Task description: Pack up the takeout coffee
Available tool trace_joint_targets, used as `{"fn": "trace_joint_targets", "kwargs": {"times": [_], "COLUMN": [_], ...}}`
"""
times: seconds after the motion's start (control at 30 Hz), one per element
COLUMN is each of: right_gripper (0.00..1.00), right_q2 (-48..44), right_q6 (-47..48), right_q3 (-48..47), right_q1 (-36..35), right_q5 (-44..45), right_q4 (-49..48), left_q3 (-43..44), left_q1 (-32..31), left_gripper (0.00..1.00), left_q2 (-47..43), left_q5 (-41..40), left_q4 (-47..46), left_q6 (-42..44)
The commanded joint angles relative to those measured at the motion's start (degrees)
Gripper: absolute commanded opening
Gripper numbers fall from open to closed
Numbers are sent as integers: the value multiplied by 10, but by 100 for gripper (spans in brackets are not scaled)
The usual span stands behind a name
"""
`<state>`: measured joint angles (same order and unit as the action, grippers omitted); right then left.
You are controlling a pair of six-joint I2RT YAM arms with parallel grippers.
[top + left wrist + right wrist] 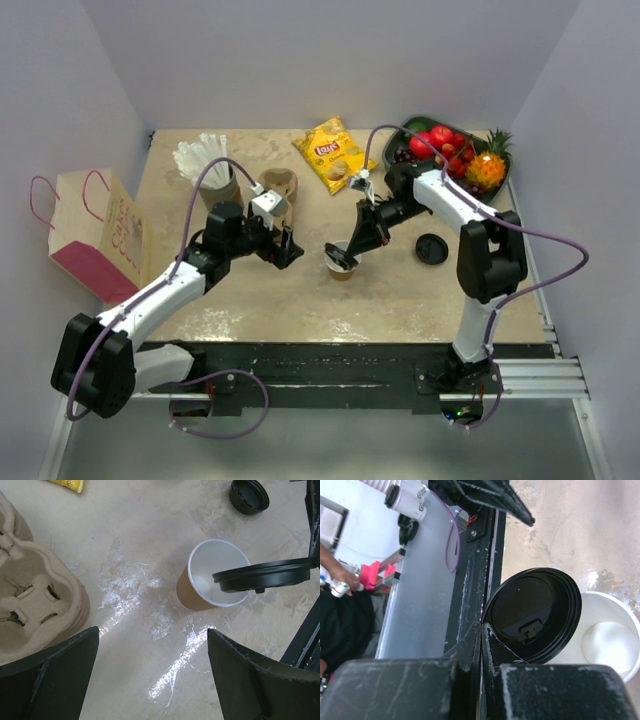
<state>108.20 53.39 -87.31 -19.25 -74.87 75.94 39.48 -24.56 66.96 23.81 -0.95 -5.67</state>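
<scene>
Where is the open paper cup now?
In the top view the cup stands near the middle of the table, between the left pincer and the right pincer, which holds a black lid partly over its rim.

Upright tan cup (212, 577); black lid (262, 575) partly over rim

There are two arms (170, 290), one open cup (210, 570) and two black lids (249, 495). There is also one chip bag (333, 153), one pulp carrier (277, 190), one paper bag (95, 235), one fruit tray (425, 121) and one holder (222, 188) of white pieces.
</scene>
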Motion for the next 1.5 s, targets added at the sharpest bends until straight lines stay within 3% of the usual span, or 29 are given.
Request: {"fn": "trace_joint_targets", "kwargs": {"times": [0.0,0.37,0.63,0.8,1.03,1.2,1.33,1.47], "right_gripper": [0,0,0,0,0,0,0,0], "right_q2": [40,104,89,77,47,28,25,8], "right_q6": [-6,-10,-21,-14,-28,-22,-18,-87], "right_q3": [11,-2,-15,12,-22,-23,-31,-33], "right_q1": [18,68,72,62,7,-20,-19,-19], "right_q5": [-46,-56,-56,-55,-60,-41,-10,23], "right_q4": [43,43,43,43,44,43,42,-29], "left_q3": [9,37,53,52,49,47,51,67], "left_q1": [-11,-53,-72,-72,-72,-71,-71,-72], "left_gripper": [93,93,93,92,92,92,91,90], "left_q2": [23,70,92,82,63,40,18,16], "left_q5": [1,40,29,24,25,39,77,114], "left_q4": [-56,-106,-129,-101,-92,-76,-50,8], "left_q6": [23,76,68,76,72,126,228,291]}}
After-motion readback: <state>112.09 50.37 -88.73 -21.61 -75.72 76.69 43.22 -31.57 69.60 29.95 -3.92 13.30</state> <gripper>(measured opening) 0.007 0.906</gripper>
